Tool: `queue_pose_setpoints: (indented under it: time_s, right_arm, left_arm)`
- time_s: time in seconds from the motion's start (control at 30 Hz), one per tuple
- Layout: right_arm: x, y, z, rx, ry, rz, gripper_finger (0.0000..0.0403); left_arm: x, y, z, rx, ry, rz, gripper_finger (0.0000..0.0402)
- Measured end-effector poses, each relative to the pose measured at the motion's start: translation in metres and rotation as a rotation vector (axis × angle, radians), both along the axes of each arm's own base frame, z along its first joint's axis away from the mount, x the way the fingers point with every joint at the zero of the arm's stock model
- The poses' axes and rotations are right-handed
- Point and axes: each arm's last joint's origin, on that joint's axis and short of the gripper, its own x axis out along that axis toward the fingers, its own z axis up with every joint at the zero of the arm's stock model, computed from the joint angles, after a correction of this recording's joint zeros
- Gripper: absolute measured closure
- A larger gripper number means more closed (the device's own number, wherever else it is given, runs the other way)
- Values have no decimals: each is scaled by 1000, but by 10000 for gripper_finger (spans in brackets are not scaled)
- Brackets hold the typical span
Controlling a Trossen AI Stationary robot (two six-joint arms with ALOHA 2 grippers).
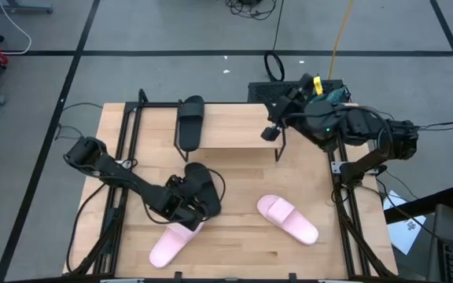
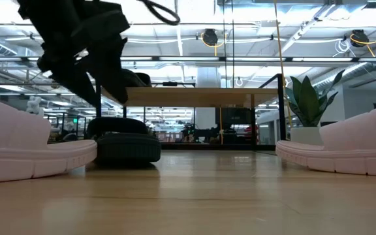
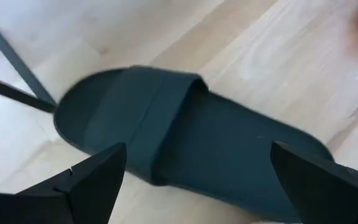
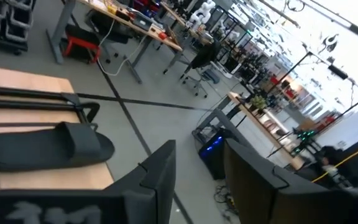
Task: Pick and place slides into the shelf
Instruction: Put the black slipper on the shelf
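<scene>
The left pincer (image 1: 189, 203) hangs over the middle of the worktop (image 1: 242, 169), its fingers (image 3: 92, 180) spread wide on either side of a black slide (image 3: 179, 134) lying flat on the wood. The fingers do not touch the slide.

A second black slide (image 1: 190, 122) lies on the shelf (image 1: 234, 130), at the left end of its plank, at the far side of the worktop. The rest of the plank is bare.

A pink slide (image 1: 287, 218) lies on the worktop to the right of the left pincer, near the front. The other pink slide (image 1: 171, 244) lies just nearer than the left pincer, at the front left, partly under the arm in the high view. In the low view the two pink slides frame the scene at either edge, with the black slide on the wood between them, toward the left.

The right pincer (image 1: 272, 131) is raised by the shelf's right end, fingers (image 4: 157, 177) partly apart and holding nothing.
</scene>
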Motion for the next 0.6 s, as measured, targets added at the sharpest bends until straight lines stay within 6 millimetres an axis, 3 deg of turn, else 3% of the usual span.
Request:
queue_pose_setpoints:
  time_s: [0.23, 0.6]
  right_arm:
    - [6, 3, -6, 95, -48, 65, 277]
    - [24, 8, -38, 117, -39, 77, 277]
  left_arm:
    - [2, 0, 8, 128, 119, -58, 7]
    - [6, 7, 6, 109, 186, -111, 7]
